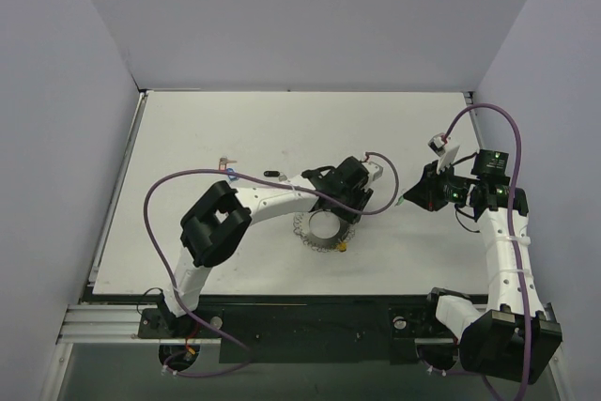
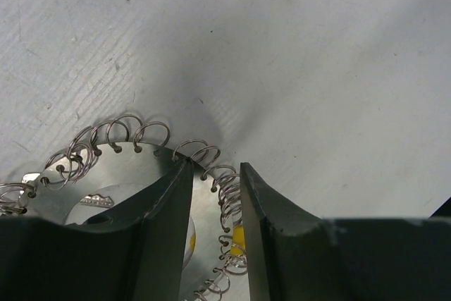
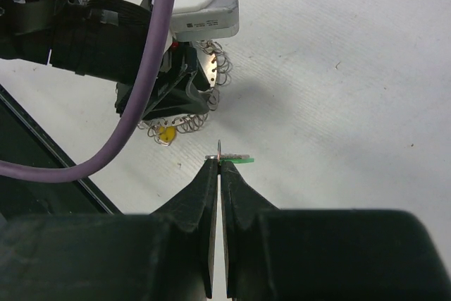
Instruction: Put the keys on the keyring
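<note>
Silvery wire loops are fringing the keyring (image 1: 317,229), which is lying flat on the white table (image 1: 235,119) with its yellow tag (image 1: 343,245) poking out on the side nearest the arm bases. Reaching in from the left of the keyring, the left gripper (image 2: 215,167) is hanging right over its rim, jaws parted and straddling the fringe: one finger is sitting over the flat metal plate, the other just outside the loops, with the tag showing low in the gap. Whether those fingers are actually pinching the rim I cannot tell. Off to the right of the keyring and clear of it, the right gripper (image 3: 220,163) is clamping a green-headed key (image 3: 238,161) at its fingertips, the key sticking out sideways and pointing back toward the keyring. Three loose keys (image 1: 230,168) are lying to the left of the keyring on its far side, near one another
</note>
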You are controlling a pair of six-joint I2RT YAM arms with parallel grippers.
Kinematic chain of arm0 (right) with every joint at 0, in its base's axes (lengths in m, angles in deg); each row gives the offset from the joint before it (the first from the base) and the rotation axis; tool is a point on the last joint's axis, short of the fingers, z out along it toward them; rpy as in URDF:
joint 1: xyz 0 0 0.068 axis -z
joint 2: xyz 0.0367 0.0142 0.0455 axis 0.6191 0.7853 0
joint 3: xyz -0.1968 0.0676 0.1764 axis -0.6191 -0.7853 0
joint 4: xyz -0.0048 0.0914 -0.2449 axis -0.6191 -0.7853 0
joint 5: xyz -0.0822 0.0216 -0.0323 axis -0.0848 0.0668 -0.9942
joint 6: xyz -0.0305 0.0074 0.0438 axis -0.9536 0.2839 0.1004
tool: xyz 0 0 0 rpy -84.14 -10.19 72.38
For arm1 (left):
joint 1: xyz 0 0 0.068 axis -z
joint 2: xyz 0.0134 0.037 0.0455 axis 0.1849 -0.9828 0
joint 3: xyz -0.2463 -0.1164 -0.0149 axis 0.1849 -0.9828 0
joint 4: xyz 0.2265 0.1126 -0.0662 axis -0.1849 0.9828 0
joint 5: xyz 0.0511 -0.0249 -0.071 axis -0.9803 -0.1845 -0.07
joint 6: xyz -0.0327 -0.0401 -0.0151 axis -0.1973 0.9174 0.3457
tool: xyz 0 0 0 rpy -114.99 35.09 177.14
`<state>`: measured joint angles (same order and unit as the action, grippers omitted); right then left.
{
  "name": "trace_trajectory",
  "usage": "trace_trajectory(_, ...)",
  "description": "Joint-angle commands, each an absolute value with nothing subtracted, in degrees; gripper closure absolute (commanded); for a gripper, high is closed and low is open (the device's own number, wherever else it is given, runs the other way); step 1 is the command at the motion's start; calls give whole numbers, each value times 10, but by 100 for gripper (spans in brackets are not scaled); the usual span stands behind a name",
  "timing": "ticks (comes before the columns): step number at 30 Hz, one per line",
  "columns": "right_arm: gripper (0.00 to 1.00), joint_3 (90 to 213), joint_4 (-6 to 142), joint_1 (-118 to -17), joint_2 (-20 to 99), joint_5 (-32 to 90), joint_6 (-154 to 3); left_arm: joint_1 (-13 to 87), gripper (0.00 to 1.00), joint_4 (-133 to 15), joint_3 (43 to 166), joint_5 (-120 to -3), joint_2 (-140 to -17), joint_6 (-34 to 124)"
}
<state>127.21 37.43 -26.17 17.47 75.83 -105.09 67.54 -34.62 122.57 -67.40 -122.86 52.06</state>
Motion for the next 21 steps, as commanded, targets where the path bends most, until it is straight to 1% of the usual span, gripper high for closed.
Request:
trace_trajectory(1, 100, 1271, 362, -259, 173, 778, -1063, 655, 58, -327, 1257, -638, -1228, 501)
trace_trajectory(7, 100, 1271, 362, -259, 173, 776, -1063, 631, 58, -317, 1270, -630, -1240, 491)
trace_trajectory(11, 100, 1270, 362, -259, 175, 777, -1063, 622, 58, -289, 1294, -632, -1260, 470)
trace_trajectory(15, 100, 1271, 362, -259, 176, 777, -1063, 609, 58, -264, 1325, -609, -1280, 448)
trace_trajectory(21, 100, 1271, 362, -259, 177, 776, -1063, 600, 62, -222, 1378, -573, -1313, 425)
